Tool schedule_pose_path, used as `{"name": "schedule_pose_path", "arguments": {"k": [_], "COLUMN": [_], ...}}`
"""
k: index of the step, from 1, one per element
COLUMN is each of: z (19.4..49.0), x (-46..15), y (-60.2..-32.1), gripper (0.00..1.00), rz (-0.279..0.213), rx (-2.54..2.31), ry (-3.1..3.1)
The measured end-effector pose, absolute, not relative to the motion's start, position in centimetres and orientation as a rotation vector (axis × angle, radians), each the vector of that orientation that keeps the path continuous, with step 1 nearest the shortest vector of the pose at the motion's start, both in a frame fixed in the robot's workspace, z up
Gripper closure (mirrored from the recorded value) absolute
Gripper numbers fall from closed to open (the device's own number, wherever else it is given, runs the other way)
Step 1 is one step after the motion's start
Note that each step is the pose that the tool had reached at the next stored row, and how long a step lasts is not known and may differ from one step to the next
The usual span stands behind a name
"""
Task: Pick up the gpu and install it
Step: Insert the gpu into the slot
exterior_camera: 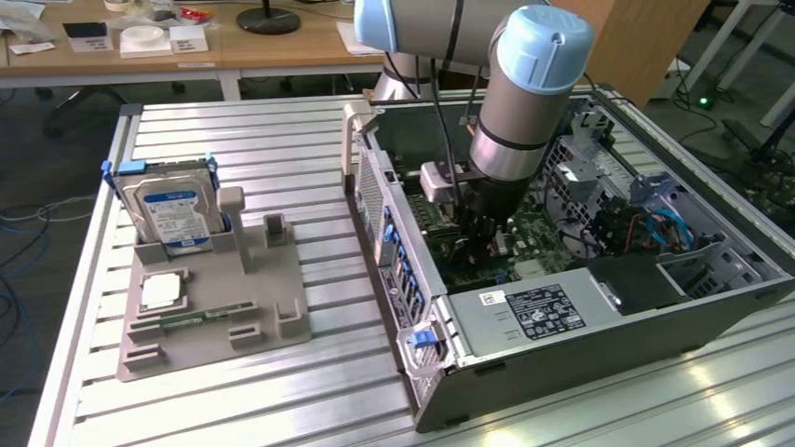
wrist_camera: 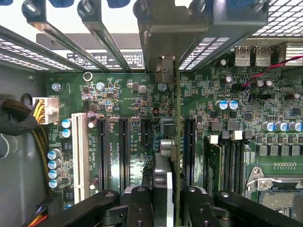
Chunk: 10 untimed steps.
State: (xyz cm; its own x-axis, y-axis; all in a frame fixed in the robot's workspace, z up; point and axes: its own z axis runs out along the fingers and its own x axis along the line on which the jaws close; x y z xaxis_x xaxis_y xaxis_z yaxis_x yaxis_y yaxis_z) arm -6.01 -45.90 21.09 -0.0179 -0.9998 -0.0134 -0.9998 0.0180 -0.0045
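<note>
My gripper [wrist_camera: 163, 205] is shut on the gpu [wrist_camera: 166, 156], which the wrist view shows edge-on as a thin dark card running between the two black fingers [wrist_camera: 139, 205]. Its metal bracket [wrist_camera: 163, 71] reaches toward the case's rear slot openings. The card hangs upright just above the green motherboard [wrist_camera: 118, 94], between the black expansion slots [wrist_camera: 124, 151] and lined up near a long slot [wrist_camera: 189, 146]. Whether it touches the slot I cannot tell. In the exterior view my gripper [exterior_camera: 478, 228] is lowered inside the open computer case [exterior_camera: 559, 317].
A grey fixture [exterior_camera: 211, 298] on the slatted table holds a silver hard drive [exterior_camera: 174, 209] standing upright and a small square chip [exterior_camera: 162, 291]. Inside the case are a white slot [wrist_camera: 79, 151], yellow power cables [wrist_camera: 40, 111], memory slots [wrist_camera: 232, 161] and the power supply [exterior_camera: 546, 312].
</note>
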Motion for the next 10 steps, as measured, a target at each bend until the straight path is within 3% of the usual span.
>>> {"name": "schedule_pose_path", "arguments": {"k": [4, 7, 10], "z": [21.3, 22.1, 23.2], "x": [-6.0, -6.0, -6.0], "y": [-45.9, -45.9, -45.9], "gripper": [0.71, 0.59, 0.59], "rz": [0.012, 0.01, 0.01], "rx": [-2.19, -2.192, -2.192], "ry": [2.23, 2.231, 2.231]}}
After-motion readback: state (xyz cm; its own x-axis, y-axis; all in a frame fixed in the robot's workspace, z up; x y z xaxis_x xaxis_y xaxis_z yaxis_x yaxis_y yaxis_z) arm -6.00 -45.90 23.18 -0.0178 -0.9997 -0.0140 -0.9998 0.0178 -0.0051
